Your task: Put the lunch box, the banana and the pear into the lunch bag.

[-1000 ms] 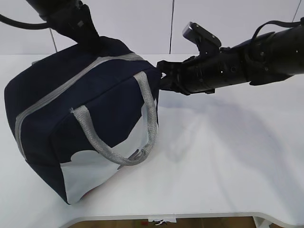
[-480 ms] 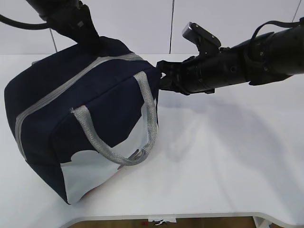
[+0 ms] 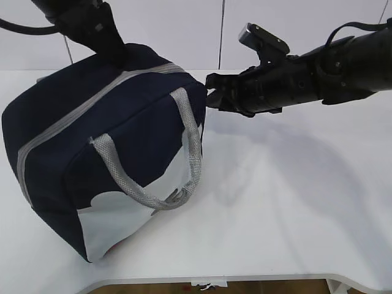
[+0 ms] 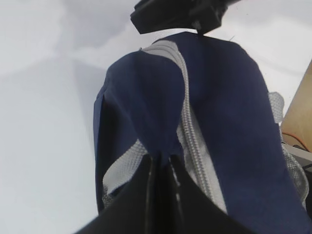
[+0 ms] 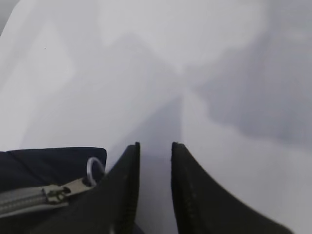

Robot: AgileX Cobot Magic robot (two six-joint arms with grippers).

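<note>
The lunch bag [image 3: 104, 165] is sitting tipped on the white table [image 3: 294, 202], with one bottom corner on the table and the top leaning back to the left. It is dark blue with a white patch low on the front. A grey zipper [image 3: 92, 107] is running along the top, and it is looking closed. A grey handle [image 3: 153, 177] is hanging down the front side.

The left gripper [image 4: 161, 163] is reaching down onto the far top end of the bag. Its two fingers are pressed together and are pinching a fold of the blue cloth right beside the zipper.

The right gripper [image 3: 213, 95] is hanging in the air just beside the right end of the bag. Its fingers [image 5: 127, 190] are standing a little apart with nothing between them. In the right wrist view the zipper's metal ring [image 5: 95, 168] is lying just to the left of the fingers, at the edge of the bag, and no finger is touching it.

The bag is hiding whatever is inside it.
</note>
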